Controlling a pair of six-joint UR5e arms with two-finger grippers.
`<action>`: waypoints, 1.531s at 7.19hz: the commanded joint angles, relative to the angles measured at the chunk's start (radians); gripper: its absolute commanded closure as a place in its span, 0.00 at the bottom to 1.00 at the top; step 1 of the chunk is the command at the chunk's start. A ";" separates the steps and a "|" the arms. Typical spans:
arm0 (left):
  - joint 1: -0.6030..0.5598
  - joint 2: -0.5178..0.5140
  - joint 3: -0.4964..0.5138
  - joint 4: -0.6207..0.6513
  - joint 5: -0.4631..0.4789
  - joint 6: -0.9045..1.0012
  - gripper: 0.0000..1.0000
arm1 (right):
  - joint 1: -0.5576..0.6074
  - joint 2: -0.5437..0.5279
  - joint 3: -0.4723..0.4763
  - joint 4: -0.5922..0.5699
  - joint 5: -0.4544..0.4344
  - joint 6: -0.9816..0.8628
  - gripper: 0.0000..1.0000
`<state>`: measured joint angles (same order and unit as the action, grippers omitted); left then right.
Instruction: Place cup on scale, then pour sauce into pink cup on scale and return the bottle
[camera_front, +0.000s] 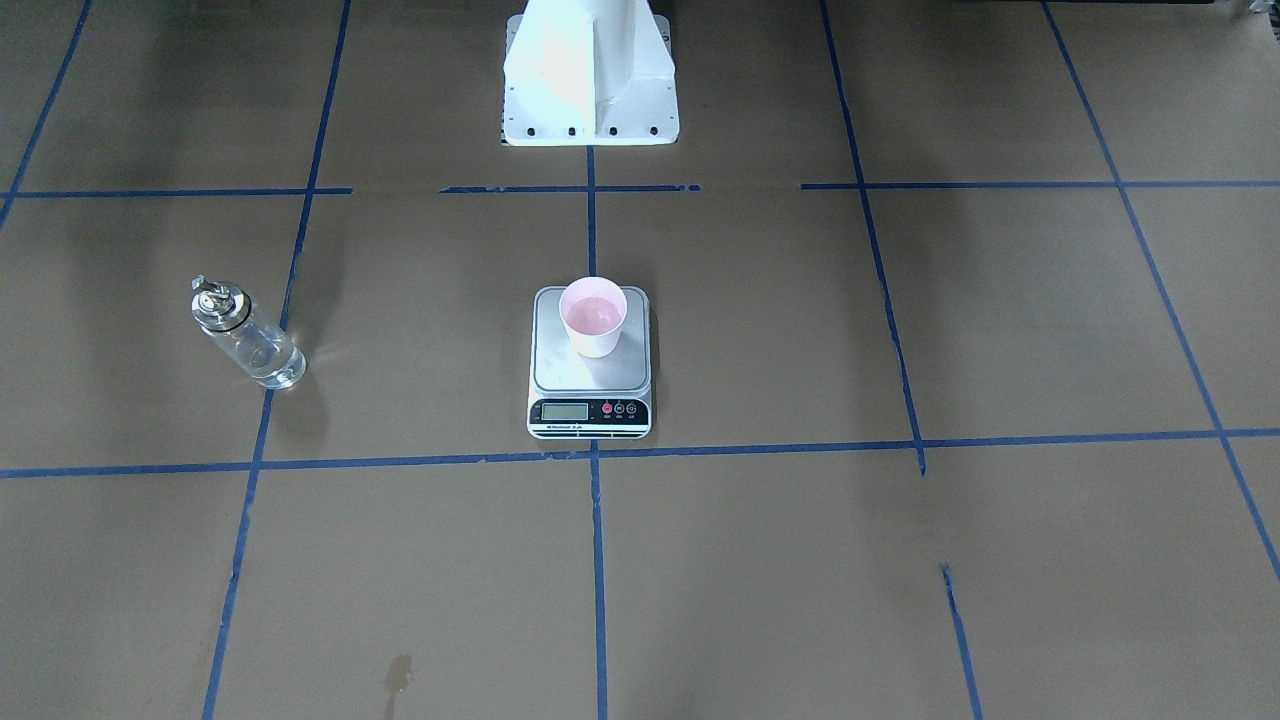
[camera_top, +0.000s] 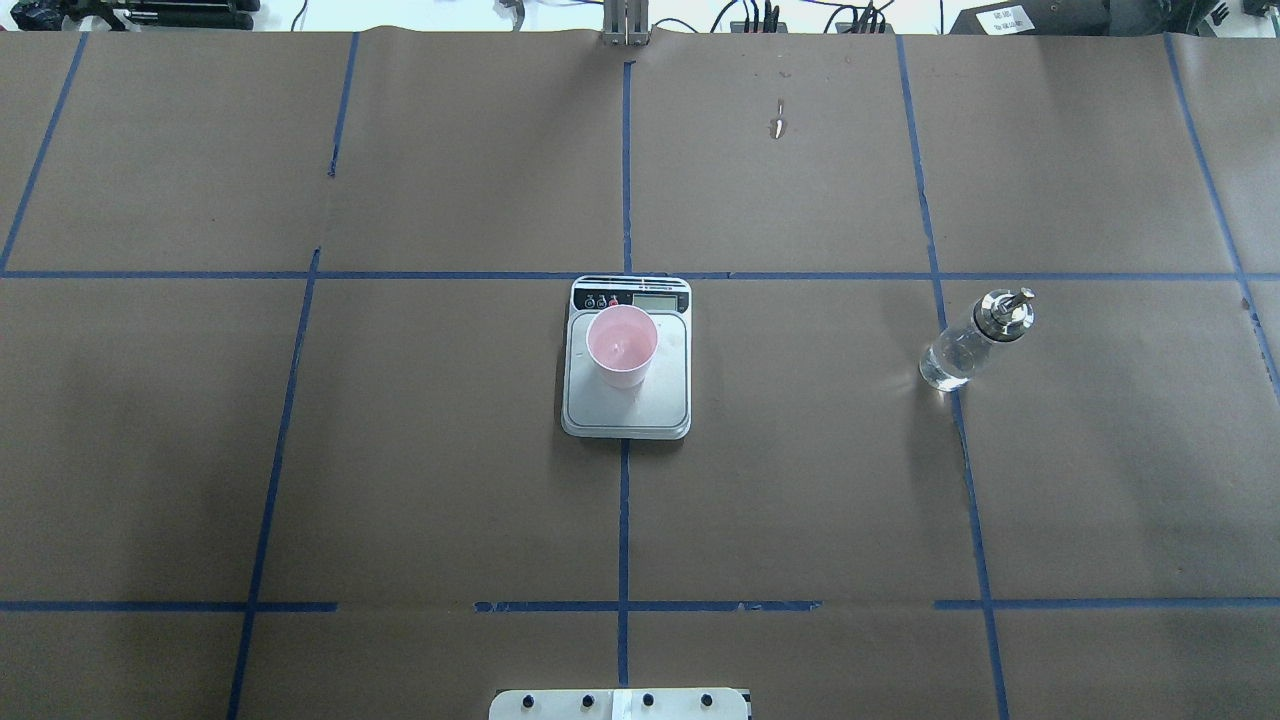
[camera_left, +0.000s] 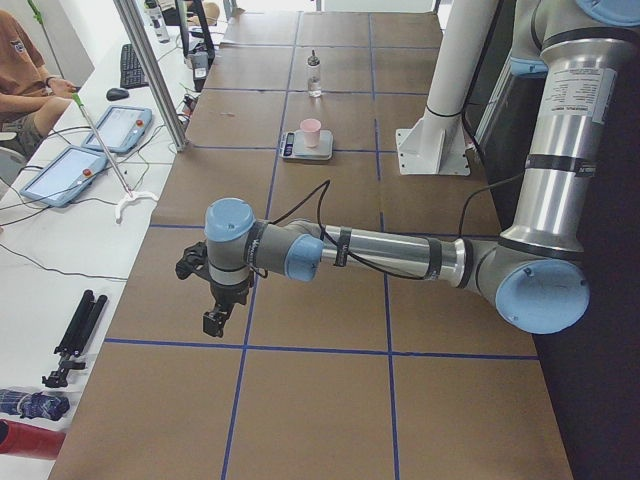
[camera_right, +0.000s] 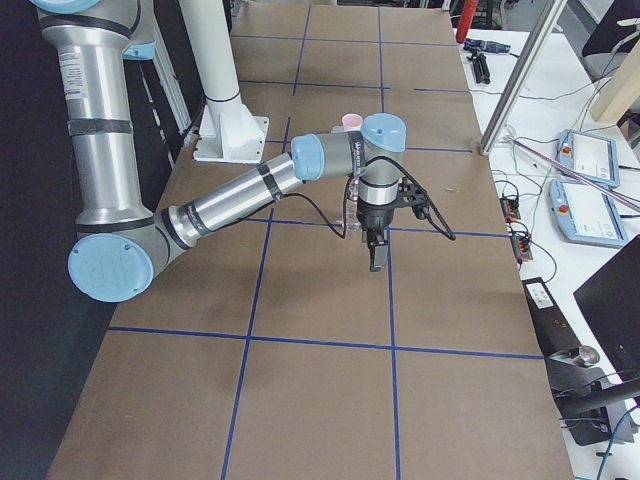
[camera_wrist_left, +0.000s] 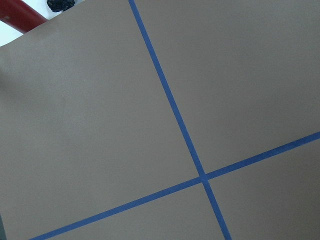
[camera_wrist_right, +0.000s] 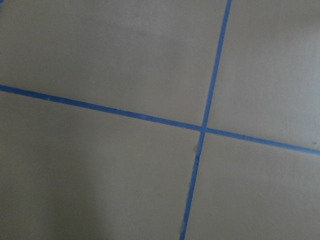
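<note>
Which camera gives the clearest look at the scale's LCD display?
Exterior front-facing: the flat silver-grey kitchen scale's LCD display faces it, unobstructed. Overhead shows it smaller, at the far edge. Side views: too small. Wrist views: absent.

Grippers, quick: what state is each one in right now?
Left gripper: cannot tell; it shows only in the exterior left view.
Right gripper: cannot tell; it shows only in the exterior right view.

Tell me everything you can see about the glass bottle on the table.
The bottle is small, cylindrical clear glass with a shiny silver pour-spout cap. It stands upright on the brown paper table cover, its base on a blue tape line, well apart from the scale. Its contents look colourless; the level is unclear. Nothing grips it.
</note>
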<state>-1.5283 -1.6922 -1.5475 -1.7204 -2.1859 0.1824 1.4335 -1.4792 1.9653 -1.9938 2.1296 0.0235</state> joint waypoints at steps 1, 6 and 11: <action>0.002 0.015 0.020 0.042 0.000 0.040 0.00 | 0.028 -0.001 -0.052 -0.013 0.088 -0.004 0.00; 0.000 0.038 0.069 0.156 -0.078 0.193 0.00 | 0.077 -0.077 -0.126 0.131 0.252 -0.002 0.00; -0.004 0.042 0.052 0.160 -0.080 0.193 0.00 | 0.085 -0.076 -0.246 0.201 0.240 0.006 0.00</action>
<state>-1.5309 -1.6509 -1.4894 -1.5618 -2.2645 0.3758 1.5186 -1.5576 1.7424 -1.7961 2.3718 0.0260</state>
